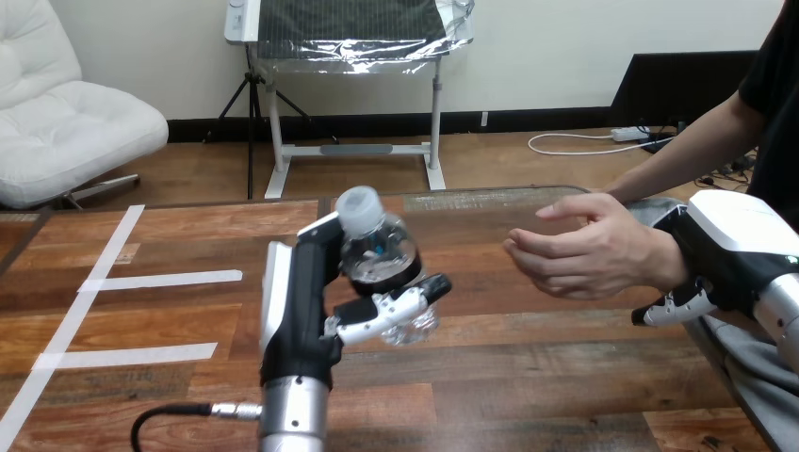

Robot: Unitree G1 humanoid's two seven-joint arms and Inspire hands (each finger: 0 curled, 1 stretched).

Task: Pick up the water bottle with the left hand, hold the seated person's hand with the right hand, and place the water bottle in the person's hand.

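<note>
A clear water bottle (381,252) with a white cap and dark label is held above the table's middle, tilted slightly. My left hand (301,301) is shut on it, its fingers and thumb curled round the bottle's body. To the right, the person's hand (584,247) hovers above the table with its fingers loosely curled toward the bottle, a short gap between them. My right hand (725,250) sits at the person's wrist, its fingers reaching underneath the wrist; the wrist hides much of the grip.
The wooden table (528,377) carries white tape strips (160,280) on its left part. The person's forearm (688,160) comes in from the upper right.
</note>
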